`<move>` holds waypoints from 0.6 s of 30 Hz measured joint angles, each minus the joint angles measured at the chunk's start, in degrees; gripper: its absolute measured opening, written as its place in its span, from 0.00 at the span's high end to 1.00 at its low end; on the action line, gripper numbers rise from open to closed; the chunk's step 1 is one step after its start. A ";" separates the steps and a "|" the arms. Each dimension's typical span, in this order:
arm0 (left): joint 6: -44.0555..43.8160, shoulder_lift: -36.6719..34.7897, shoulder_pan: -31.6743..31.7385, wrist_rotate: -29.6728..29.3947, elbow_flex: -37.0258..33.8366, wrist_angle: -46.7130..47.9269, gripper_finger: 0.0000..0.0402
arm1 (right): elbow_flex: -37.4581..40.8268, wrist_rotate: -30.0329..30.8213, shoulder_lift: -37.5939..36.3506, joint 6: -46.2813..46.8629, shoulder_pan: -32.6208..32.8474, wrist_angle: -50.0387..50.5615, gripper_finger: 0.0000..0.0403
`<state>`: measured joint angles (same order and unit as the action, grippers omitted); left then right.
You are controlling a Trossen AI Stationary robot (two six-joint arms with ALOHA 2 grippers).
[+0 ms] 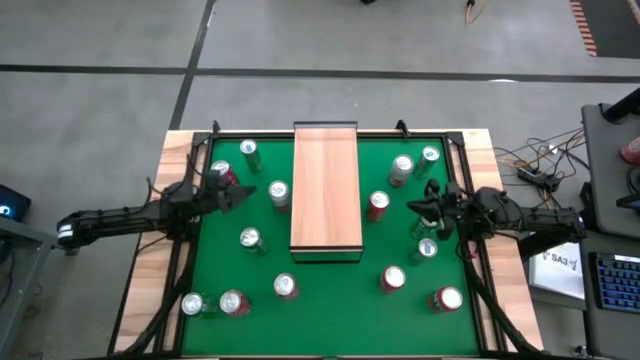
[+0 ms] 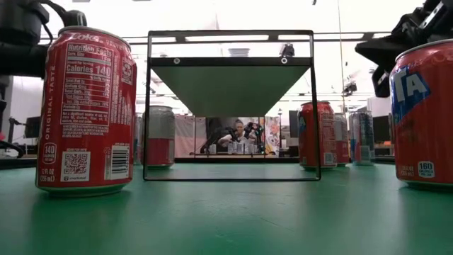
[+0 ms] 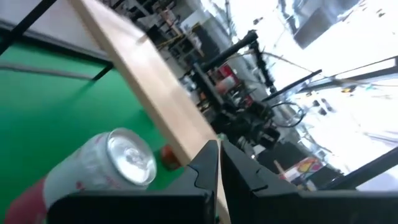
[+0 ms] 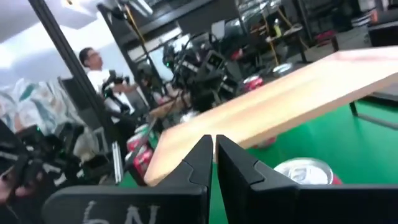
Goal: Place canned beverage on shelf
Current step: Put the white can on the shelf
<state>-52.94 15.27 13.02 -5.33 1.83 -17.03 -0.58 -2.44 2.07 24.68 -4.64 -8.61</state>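
The shelf (image 1: 326, 190), a long pale wooden board on a low dark frame (image 2: 230, 105), stands mid-table on the green mat. Several red and silver beverage cans stand upright on the mat on both sides of it. My left gripper (image 1: 253, 193) hovers shut at the left, pointing level toward the shelf, with a can (image 1: 278, 193) just ahead of it and to one side (image 3: 118, 165). At the right my right gripper (image 1: 411, 207) is shut too and points level at the shelf, near a red can (image 1: 377, 205). Neither gripper holds anything.
A pale wooden rim (image 1: 150, 270) and dark rails edge the mat. Five cans (image 2: 86, 110) (image 2: 425, 113) stand toward the near edge. A keyboard and cables (image 1: 610, 280) lie beyond the right rim. A person (image 4: 99, 74) stands in the room beyond.
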 joint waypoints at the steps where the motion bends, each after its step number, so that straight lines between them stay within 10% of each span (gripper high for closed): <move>1: 0.04 0.02 0.00 -0.03 0.00 -0.67 1.00 | 0.01 0.04 0.00 -0.06 0.00 -0.77 0.97; 18: -0.39 0.21 -0.48 2.92 0.01 -7.38 1.00 | 0.02 1.09 0.00 10.74 0.00 -11.11 0.97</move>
<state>-53.34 15.48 12.53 -2.41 1.84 -24.41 -0.56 -1.34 2.07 35.42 -4.64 -19.72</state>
